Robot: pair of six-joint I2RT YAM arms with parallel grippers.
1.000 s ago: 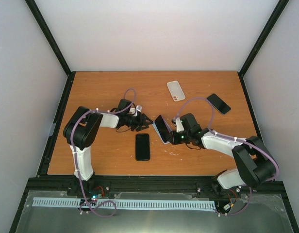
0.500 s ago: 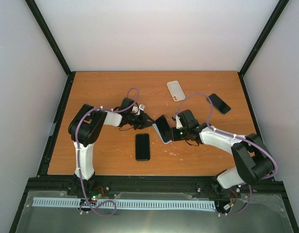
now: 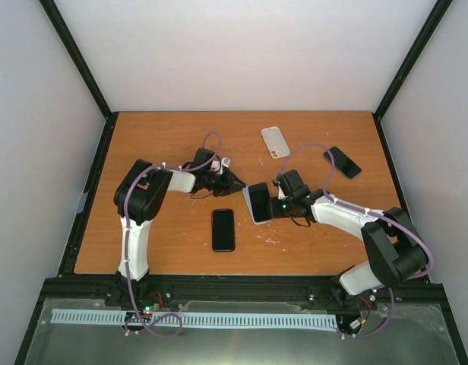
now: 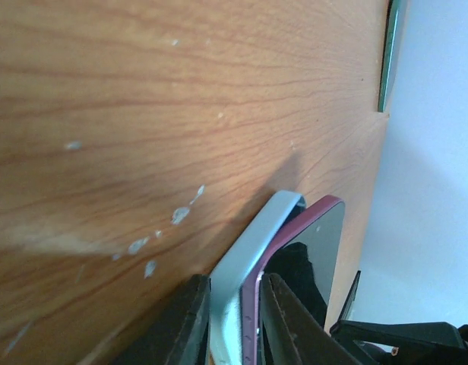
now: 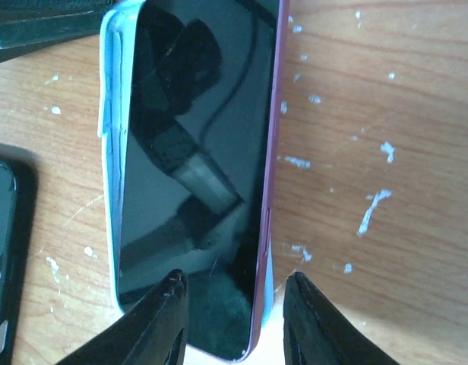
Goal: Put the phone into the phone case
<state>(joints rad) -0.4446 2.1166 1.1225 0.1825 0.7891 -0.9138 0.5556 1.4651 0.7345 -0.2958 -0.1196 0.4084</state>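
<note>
So this one's maybe most of the way there but not done imo. The phone [image 5: 196, 167] sits on the table [image 5: 371, 114] inside the light blue phone case [image 5: 109, 152]. One long side looks tucked in, but the maroon edge on the other side shows bare. From the left wrist view the case corner curls away from the phone, so it's not snapped in yet. The left gripper [image 4: 238, 327] is partly open around the phone and case together at that corner. The right gripper [image 5: 234, 304] sits over the phone's other end with its jaws partly apart, and I honestly can't tell if it's gripping anything. What's left is pressing that loose edge and corner home.
</note>
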